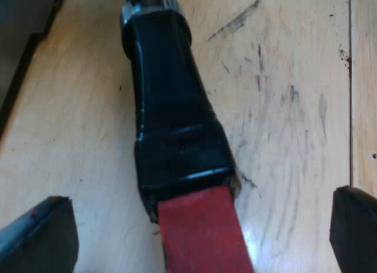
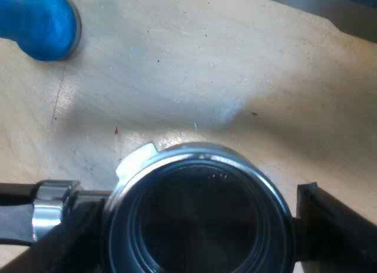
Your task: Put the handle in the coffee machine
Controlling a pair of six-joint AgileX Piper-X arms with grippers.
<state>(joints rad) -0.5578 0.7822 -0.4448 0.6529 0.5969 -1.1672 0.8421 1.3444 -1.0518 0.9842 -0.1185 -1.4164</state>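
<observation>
Gripping now: right gripper (image 2: 197,226), its black fingers pressed against opposite sides of the basket rim.
Item held: round metal holder (image 2: 197,167), a silver-rimmed basket with a dark hollow and a chrome collar; loose above the table, whether it touches I cannot tell.
Handle: glossy black handle (image 1: 177,120) tapering from the collar to a flat red end (image 1: 200,237).
Left gripper (image 1: 194,232): fingers spread wide either side of the red end, apart from it.
Blue tamper (image 2: 41,23): knobbed, on the table, well apart from the basket.
Surface: pale scuffed wooden table (image 1: 294,137).
</observation>
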